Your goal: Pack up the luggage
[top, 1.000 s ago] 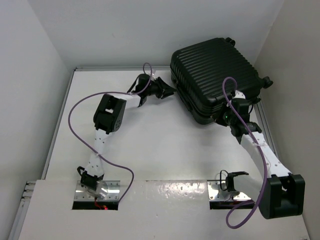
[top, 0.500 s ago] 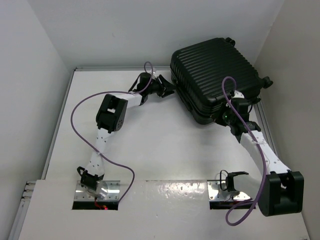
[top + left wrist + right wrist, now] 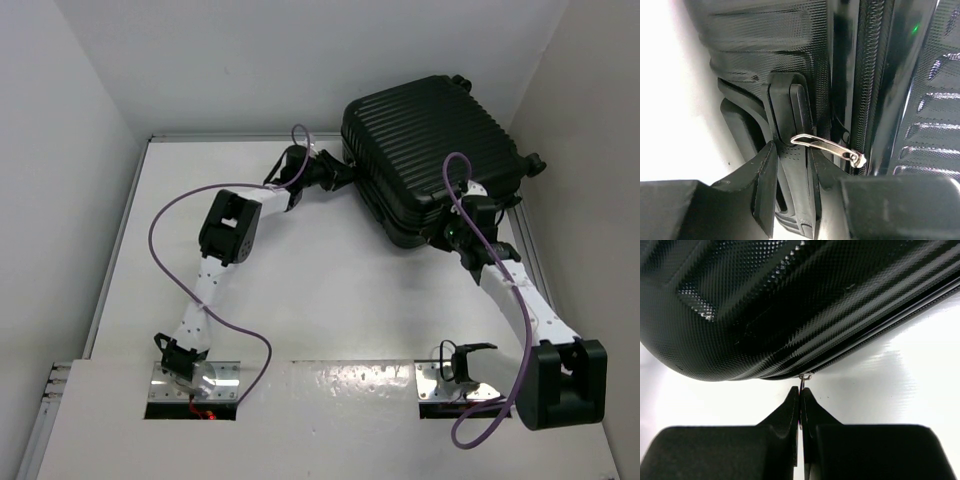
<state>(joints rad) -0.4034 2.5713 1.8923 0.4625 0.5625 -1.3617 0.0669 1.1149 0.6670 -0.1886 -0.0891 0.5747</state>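
Note:
The luggage (image 3: pixel 430 140), a big black ribbed hard-shell suitcase, lies closed at the back right of the table. My left gripper (image 3: pixel 345 178) is at its left side. In the left wrist view its fingers (image 3: pixel 765 185) sit on either side of the black carry handle (image 3: pixel 792 125) and close against it. A silver zipper pull (image 3: pixel 827 146) lies across just above the fingertips. My right gripper (image 3: pixel 440 236) is at the suitcase's near edge. In the right wrist view it (image 3: pixel 800 391) is shut on a small silver zipper pull (image 3: pixel 803 378) hanging from the zipper line (image 3: pixel 880 327).
The white table (image 3: pixel 300 300) is walled on the left, back and right. The suitcase's wheels (image 3: pixel 532 160) stick out toward the right wall. Purple cables (image 3: pixel 160 220) loop from both arms. Metal mounting plates (image 3: pixel 190 385) sit at the near edge.
The left arm has shifted right, bringing its gripper in against the suitcase's side, and its jaws have narrowed on the handle. The right arm has barely moved.

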